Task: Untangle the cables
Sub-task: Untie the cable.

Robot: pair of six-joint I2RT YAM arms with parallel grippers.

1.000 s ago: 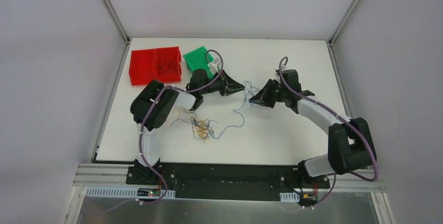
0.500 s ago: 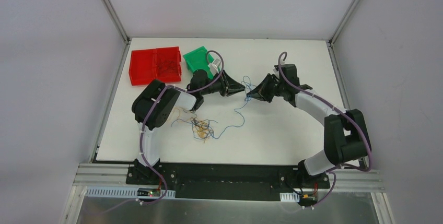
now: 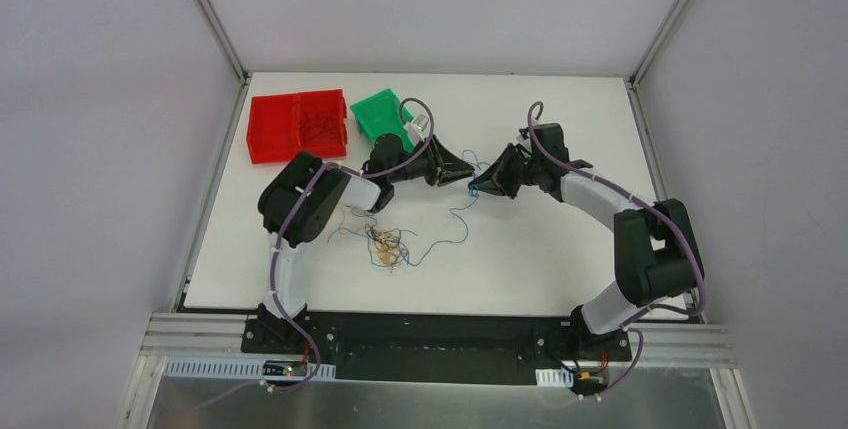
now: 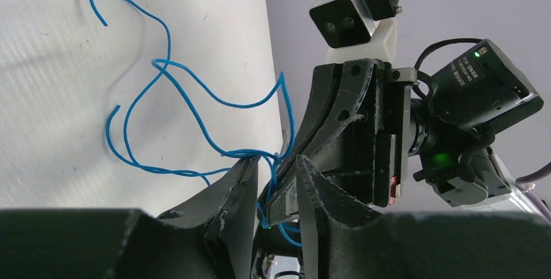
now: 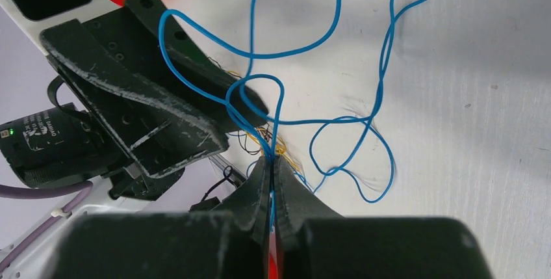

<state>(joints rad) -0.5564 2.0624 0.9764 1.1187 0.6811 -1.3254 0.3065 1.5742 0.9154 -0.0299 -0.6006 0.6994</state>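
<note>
Gripping blue cable | right end effector clamped | left end effector parted

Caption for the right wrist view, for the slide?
Right gripper pinches a looped blue cable beside the left gripper, over a white table.

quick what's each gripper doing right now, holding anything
left gripper: open, the blue cable runs through the gap between its fingers, not pinched
right gripper: closed, fingers pinching the blue cable
</note>
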